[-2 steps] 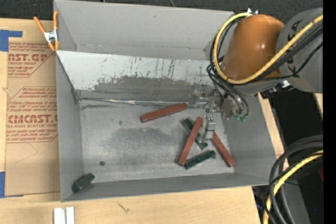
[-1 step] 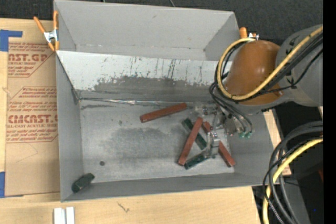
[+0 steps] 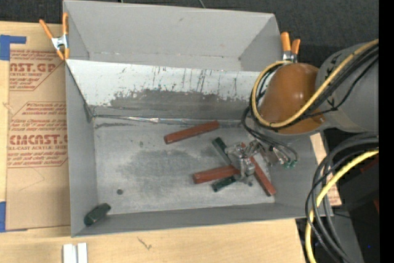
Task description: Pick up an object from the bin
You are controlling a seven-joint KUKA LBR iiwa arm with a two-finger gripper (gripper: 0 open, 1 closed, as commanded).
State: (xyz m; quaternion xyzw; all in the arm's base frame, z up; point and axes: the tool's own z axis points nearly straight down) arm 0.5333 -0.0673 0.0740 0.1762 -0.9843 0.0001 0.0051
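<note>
Gripper (image 3: 246,164): you see it low in the right part of the bin, under the arm's orange wrist cover, down among a small cluster of sticks.
Grip state: you cannot tell whether it is spread or pressed together; its metal parts merge with the clutter around them.
Near stick (image 3: 213,175): red-brown, lying flat just left of the gripper, its right end at the gripper's tip. You cannot tell whether they touch.
Slanted stick (image 3: 265,181): red-brown, just beside the gripper on its right, running down toward the front wall.
Green pieces: 2 dark green bits, 1 (image 3: 220,146) just up-left of the gripper, 1 (image 3: 223,185) against the near stick's lower edge.
Far stick (image 3: 191,132): red-brown, apart from the cluster, nearer the back wall.
Green lump (image 3: 96,214): dark, in the front-left corner, well apart.
Bin (image 3: 80,151): grey metal, with a scuffed floor.
</note>
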